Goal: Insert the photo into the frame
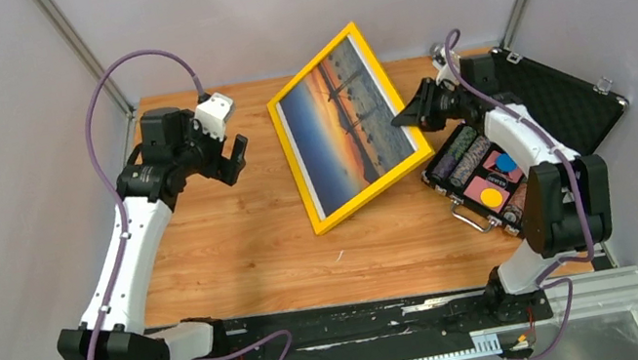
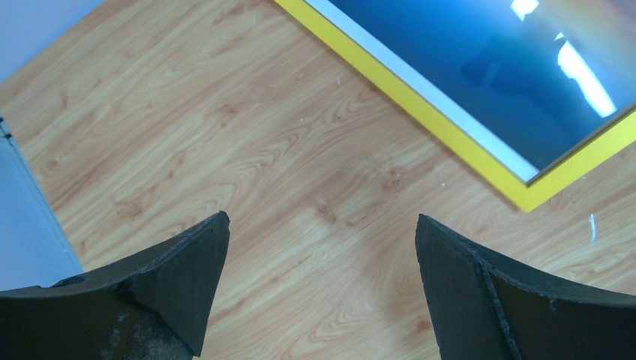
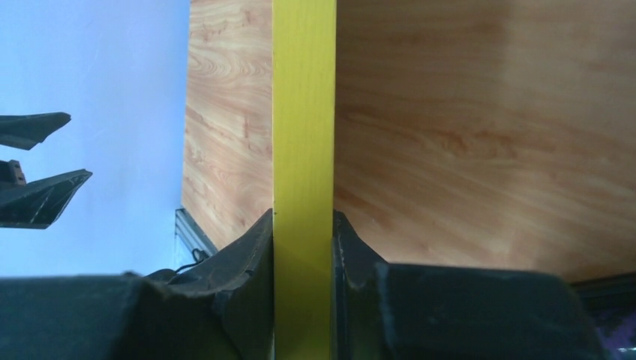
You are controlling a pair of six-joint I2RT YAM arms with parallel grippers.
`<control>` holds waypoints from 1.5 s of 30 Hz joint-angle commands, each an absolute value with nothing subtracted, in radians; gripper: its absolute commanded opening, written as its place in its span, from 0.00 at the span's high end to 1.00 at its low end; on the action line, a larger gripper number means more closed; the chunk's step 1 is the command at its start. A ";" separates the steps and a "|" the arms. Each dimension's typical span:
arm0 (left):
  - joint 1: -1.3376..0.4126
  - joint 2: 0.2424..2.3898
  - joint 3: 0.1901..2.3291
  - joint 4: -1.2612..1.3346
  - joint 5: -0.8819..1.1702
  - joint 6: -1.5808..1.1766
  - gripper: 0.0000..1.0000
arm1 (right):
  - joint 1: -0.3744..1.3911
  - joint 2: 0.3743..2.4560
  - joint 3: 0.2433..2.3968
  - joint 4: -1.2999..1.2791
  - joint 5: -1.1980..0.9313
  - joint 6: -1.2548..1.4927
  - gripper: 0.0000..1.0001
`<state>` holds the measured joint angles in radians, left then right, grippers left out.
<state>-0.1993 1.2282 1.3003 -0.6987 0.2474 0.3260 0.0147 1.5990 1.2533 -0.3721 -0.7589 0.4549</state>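
Pinching frame [image 3: 304, 112] edge, right fingers [image 3: 241, 259]

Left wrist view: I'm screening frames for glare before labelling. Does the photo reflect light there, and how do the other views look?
Left wrist view: white glare patches on the photo, which looks dark blue; the table grain is sharp. Right wrist view: the frame edge clamped in the right gripper is evenly lit, slightly soft. Top view: even light, faint shadows, no obvious glare.
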 commanded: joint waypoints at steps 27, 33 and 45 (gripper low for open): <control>-0.192 1.392 1.223 -0.543 0.326 0.275 0.00 | 0.172 1.820 0.777 0.238 -0.823 0.618 0.56; -0.192 1.426 1.223 -0.530 0.323 0.276 0.00 | 0.187 1.855 0.792 0.186 -0.836 0.587 0.41; -0.192 1.479 1.242 -0.535 0.297 0.291 0.00 | 0.186 1.815 0.841 -0.064 -0.738 0.415 0.29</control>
<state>-0.1993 1.4689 1.2243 -0.5568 0.3050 0.2752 0.1799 1.8278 0.8242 0.0933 -0.8471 0.5518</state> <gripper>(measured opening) 0.998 0.697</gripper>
